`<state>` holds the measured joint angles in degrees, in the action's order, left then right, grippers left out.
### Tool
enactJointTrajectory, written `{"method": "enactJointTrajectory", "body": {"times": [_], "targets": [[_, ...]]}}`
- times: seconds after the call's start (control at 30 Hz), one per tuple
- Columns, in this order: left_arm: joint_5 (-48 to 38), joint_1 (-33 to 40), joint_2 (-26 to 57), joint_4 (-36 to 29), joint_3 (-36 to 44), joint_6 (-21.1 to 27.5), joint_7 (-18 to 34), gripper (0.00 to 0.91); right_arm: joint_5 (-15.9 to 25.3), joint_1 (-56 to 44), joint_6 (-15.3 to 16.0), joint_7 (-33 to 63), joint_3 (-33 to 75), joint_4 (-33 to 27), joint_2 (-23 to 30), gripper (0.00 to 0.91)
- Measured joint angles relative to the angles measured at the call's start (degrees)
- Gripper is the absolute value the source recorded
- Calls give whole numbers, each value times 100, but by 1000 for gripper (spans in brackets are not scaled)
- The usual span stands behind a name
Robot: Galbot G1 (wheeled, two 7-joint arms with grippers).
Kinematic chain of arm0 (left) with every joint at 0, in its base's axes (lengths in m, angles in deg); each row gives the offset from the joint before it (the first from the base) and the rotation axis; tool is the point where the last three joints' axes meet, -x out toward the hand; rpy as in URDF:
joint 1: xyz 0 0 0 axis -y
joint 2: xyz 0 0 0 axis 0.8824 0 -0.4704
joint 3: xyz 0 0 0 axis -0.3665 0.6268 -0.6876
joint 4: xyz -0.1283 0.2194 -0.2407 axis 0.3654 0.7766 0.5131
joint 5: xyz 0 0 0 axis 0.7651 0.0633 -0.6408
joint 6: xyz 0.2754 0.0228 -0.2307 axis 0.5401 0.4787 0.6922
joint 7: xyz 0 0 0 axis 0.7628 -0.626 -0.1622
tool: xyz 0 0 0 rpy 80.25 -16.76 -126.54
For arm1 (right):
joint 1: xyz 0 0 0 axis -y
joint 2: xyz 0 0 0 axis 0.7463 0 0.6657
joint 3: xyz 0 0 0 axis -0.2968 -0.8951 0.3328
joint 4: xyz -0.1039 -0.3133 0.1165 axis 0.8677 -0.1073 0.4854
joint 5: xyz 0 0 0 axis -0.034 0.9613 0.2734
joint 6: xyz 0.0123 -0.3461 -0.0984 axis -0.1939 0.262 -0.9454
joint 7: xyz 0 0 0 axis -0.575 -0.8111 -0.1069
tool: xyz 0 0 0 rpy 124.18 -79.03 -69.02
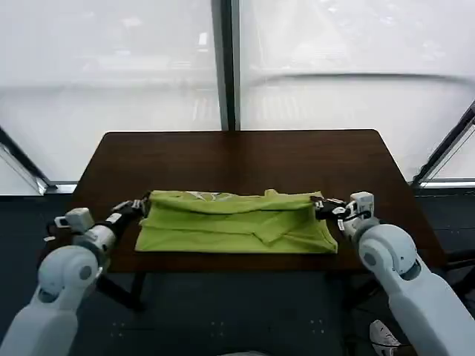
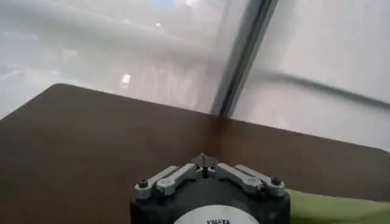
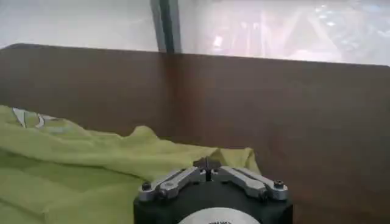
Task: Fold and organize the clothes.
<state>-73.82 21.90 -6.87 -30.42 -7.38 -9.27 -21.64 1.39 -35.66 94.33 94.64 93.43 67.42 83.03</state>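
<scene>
We see the lime T-shirt (image 1: 236, 221) lying folded into a wide band near the front edge of the dark wood bench (image 1: 245, 159), white mark up at its far edge. Left pincer (image 1: 139, 205) sits at the shirt's left end, right pincer (image 1: 323, 206) at its right end; both fingers drawn together, grip on fabric can't be told.

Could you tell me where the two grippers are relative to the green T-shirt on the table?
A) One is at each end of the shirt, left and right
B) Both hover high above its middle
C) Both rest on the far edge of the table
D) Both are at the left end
A: in the head view the left gripper meets the T-shirt at its left end and the right gripper at its right end, on the table.
</scene>
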Motion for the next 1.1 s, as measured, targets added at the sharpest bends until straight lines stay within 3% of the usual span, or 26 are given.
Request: {"method": "enactJointTrajectory", "body": {"times": [0.3, 1.1], "targets": [[26, -624, -27, -474, -247, 27, -9, 0, 39, -737, 0, 15, 55, 714, -361, 0], [190, -1708, -202, -769, -745, 11, -40, 0, -20, -1566, -1, -72, -143, 1002, -975, 0]]}}
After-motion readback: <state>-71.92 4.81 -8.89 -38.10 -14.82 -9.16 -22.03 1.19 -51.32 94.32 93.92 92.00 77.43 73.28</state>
